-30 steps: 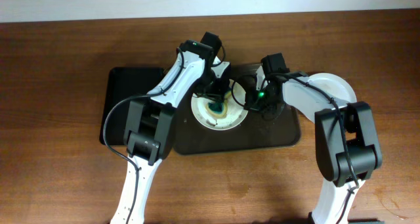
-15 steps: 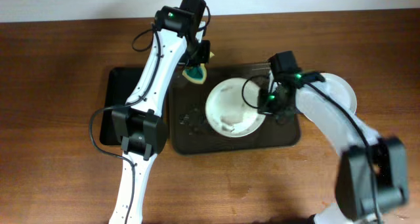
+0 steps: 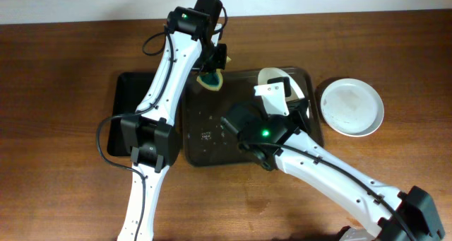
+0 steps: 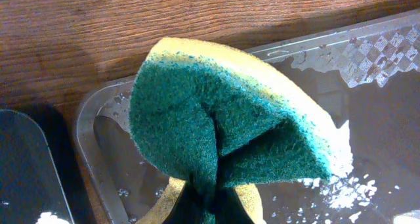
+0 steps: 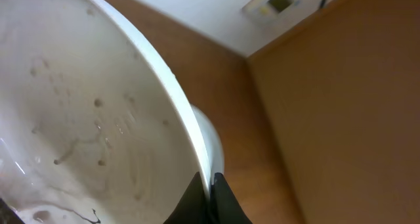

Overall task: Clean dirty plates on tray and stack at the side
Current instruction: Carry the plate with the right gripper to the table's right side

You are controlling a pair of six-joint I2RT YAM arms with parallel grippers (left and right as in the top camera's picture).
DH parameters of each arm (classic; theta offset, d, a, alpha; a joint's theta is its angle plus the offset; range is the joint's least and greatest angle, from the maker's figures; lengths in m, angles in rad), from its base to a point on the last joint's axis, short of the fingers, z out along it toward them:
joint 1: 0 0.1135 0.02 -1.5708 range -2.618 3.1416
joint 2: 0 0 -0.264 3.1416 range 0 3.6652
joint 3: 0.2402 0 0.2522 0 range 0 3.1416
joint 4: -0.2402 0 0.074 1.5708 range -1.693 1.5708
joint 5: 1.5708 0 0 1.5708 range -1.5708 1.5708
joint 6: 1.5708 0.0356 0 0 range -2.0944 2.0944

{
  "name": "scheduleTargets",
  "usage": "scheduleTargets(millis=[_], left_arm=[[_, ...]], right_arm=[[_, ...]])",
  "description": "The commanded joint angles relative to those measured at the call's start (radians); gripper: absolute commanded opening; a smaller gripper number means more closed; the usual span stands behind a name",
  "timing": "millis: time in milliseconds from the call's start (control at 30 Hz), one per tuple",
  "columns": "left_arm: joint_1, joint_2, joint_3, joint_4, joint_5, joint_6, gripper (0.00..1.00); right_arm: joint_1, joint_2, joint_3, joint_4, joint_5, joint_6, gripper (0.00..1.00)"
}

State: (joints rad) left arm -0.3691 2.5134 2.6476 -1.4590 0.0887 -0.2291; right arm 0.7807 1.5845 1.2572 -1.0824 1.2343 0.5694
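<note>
My left gripper point(image 3: 212, 75) is shut on a folded green and yellow sponge point(image 4: 223, 125), held above the back left corner of the dark brown tray point(image 3: 205, 149); its rim shows in the left wrist view point(image 4: 98, 119). My right gripper point(image 3: 281, 92) is shut on the rim of a white plate point(image 3: 277, 77), held tilted on edge above the tray's back right. In the right wrist view the plate point(image 5: 85, 119) fills the left side, with faint specks and a black streak at the bottom, and the fingertips point(image 5: 211, 201) pinch its edge. Another white plate point(image 3: 352, 107) lies on the table right of the tray.
A smaller black tray point(image 3: 145, 114) lies left of the brown tray. White foam specks lie on the brown tray's floor point(image 3: 208, 135). My right arm stretches across the table's front right toward the tray.
My right gripper has lifted the plate off the tray and tipped it on edge, its arm swinging low across the front. A second earlier the sponge was on that plate; my left gripper has since lifted it to above the tray's back left corner.
</note>
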Motion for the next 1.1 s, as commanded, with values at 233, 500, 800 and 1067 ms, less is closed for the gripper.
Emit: scheduleTargets(millis=[233,500,800,1067], left_arm=[[-0.003,-0.008,0.015,0.000,-0.008,-0.010,0.00],[0.001,-0.008,0.015,-0.001,-0.007,-0.010,0.00],[0.006,-0.008,0.015,0.000,-0.008,-0.010,0.00],[0.069,-0.071,0.106,-0.078,-0.008,0.018,0.00]], right_arm=[[0.010,-0.027,0.004,0.002,0.004,0.262,0.04],[-0.492,-0.041,0.005,0.052,-0.782,0.147,0.04],[-1.212,0.082,0.004,0.218,-1.226,-0.149,0.04],[-1.219,0.203,0.048,0.215,-1.416,-0.286,0.45]])
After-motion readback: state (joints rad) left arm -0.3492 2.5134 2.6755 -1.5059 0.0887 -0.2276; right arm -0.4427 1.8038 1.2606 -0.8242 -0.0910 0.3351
